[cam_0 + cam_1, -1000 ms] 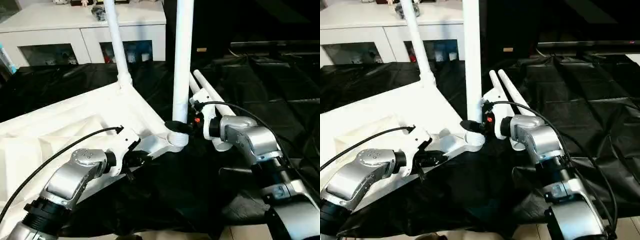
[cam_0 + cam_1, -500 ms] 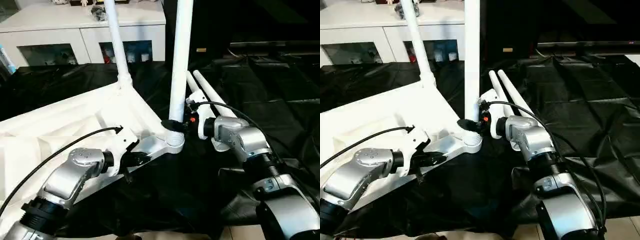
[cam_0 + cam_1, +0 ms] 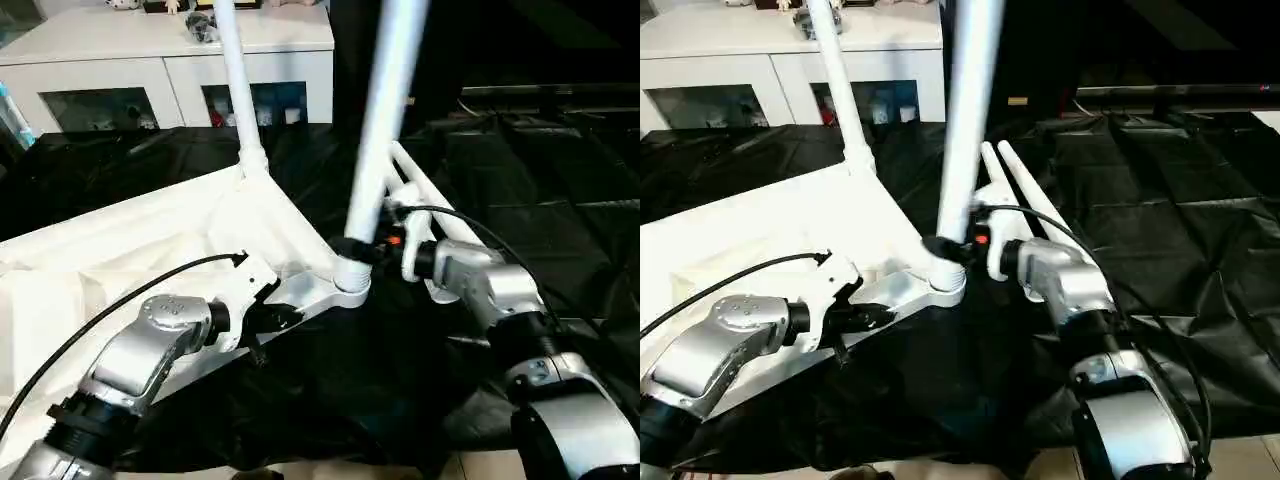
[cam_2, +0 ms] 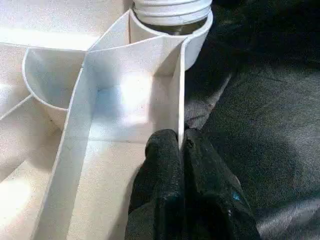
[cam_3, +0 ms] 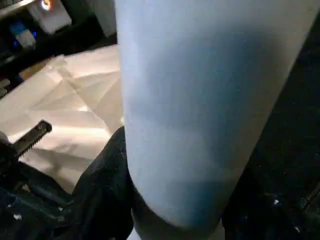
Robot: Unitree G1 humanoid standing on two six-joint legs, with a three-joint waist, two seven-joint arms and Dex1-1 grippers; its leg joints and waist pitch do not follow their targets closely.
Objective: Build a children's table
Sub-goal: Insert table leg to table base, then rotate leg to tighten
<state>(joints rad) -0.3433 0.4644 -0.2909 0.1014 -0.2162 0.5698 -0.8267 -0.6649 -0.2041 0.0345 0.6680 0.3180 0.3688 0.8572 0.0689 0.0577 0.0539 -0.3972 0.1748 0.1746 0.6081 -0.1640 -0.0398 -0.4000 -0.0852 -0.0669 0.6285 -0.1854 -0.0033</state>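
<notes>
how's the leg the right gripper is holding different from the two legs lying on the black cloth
The held leg rises from the tabletop's near corner socket, leaning right; the two spare legs lie flat, side by side on the black cloth. The right gripper clamps the held leg near its base; nothing touches the spare legs. All are white tapered tubes.

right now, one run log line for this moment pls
left gripper: shut on tabletop rib | right gripper: shut on leg, tilted in corner socket | loose legs: two on black cloth

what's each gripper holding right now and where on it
Left gripper pinches a thin rib of the tabletop; right gripper clamps the leg just above its socket.
</notes>
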